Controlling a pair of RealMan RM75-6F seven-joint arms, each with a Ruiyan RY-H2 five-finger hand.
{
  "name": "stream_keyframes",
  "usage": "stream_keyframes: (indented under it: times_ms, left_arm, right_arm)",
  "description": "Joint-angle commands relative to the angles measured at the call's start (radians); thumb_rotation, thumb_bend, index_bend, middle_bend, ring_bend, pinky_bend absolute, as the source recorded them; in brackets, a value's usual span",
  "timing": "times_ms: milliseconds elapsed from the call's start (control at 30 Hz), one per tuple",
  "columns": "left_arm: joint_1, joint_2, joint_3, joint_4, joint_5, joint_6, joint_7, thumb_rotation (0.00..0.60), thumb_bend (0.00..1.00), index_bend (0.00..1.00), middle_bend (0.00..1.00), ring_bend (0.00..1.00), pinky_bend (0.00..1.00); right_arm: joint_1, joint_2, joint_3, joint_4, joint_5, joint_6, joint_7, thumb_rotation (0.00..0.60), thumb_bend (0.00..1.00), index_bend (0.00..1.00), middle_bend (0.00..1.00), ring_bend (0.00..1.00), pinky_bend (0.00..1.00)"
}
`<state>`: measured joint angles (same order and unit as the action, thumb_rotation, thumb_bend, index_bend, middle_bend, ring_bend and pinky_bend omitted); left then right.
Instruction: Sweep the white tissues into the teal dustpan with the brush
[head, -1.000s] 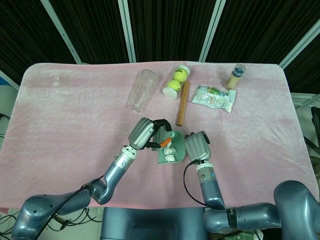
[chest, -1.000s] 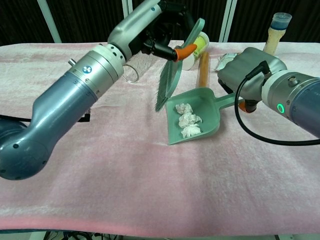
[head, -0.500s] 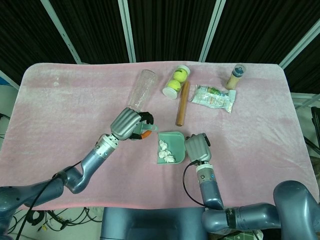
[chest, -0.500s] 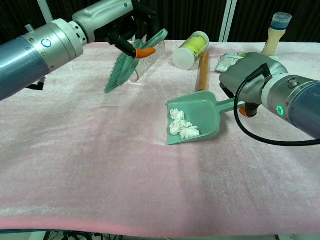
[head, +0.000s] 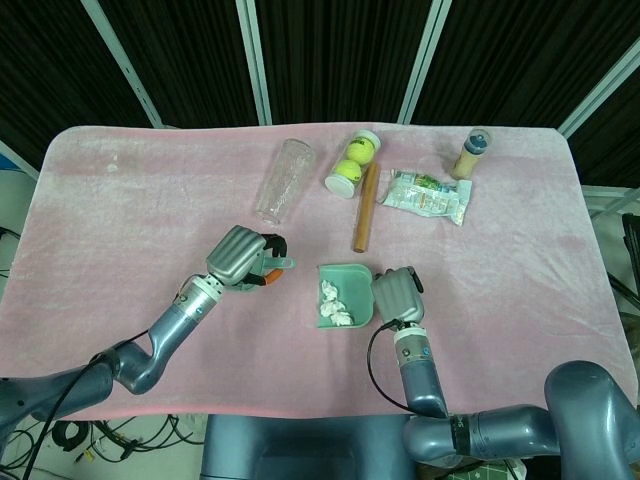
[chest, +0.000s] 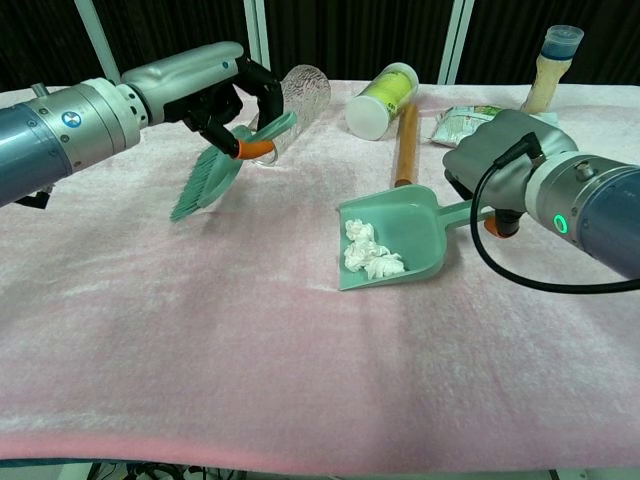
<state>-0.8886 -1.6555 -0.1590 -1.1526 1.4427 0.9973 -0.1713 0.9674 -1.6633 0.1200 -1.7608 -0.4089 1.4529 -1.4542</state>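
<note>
Chest view showed the left hand (chest: 215, 95) clamped on the brush (chest: 215, 168), bristles slanting down toward the table's left edge. The tissues (chest: 370, 250) lay bunched together inside the dustpan (chest: 420, 215), whose handle the right hand (chest: 495, 160) gripped.

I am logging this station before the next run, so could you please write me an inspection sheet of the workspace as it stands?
Surface: pink cloth covering the table.
Job's things: tissues lie inside the dustpan; brush held above the cloth.
Clutter: clear cup on its side, ball can, wooden stick, snack packet, bottle.
Hands: left hand grips the brush; right hand holds the dustpan handle.
Cables: black cable looped at right wrist.
Surroundings: dark curtains behind.
</note>
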Motion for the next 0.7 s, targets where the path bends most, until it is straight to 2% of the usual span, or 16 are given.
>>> stream_keyframes:
  times_ms: [33, 133, 233, 367, 600, 700]
  left_arm:
    - [-0.003, 0.01, 0.005, -0.01, -0.016, -0.024, 0.037, 0.6, 0.5, 0.74, 0.82, 0.86, 0.95]
    - [0.0, 0.014, 0.0, -0.022, -0.028, -0.028, 0.05, 0.6, 0.5, 0.74, 0.82, 0.86, 0.95]
    - [0.001, 0.021, -0.002, -0.031, -0.032, -0.03, 0.062, 0.6, 0.5, 0.74, 0.82, 0.86, 0.95]
    - [0.005, 0.031, -0.004, -0.042, -0.036, -0.028, 0.07, 0.6, 0.5, 0.74, 0.82, 0.86, 0.95]
    - [0.012, 0.052, -0.005, -0.061, -0.038, -0.025, 0.082, 0.6, 0.5, 0.74, 0.82, 0.86, 0.95]
    - [0.014, 0.059, -0.002, -0.068, -0.036, -0.026, 0.09, 0.6, 0.5, 0.74, 0.82, 0.86, 0.95]
  right_arm:
    - [0.0, 0.001, -0.004, 0.003, -0.003, -0.003, 0.002, 0.6, 0.52, 0.81, 0.65, 0.7, 0.66]
    - [0.001, 0.003, -0.013, 0.007, -0.003, -0.006, -0.005, 0.6, 0.42, 0.74, 0.59, 0.66, 0.66]
    - [0.0, 0.003, -0.018, 0.007, 0.001, -0.007, -0.007, 0.6, 0.37, 0.68, 0.54, 0.63, 0.65]
    - [0.001, 0.004, -0.023, 0.006, 0.015, 0.002, -0.023, 0.6, 0.21, 0.45, 0.35, 0.51, 0.62]
    - [0.002, 0.01, -0.028, -0.002, 0.019, 0.013, -0.034, 0.6, 0.15, 0.09, 0.07, 0.4, 0.57]
    - [0.001, 0.012, -0.027, -0.007, 0.026, 0.022, -0.039, 0.6, 0.14, 0.04, 0.04, 0.39, 0.56]
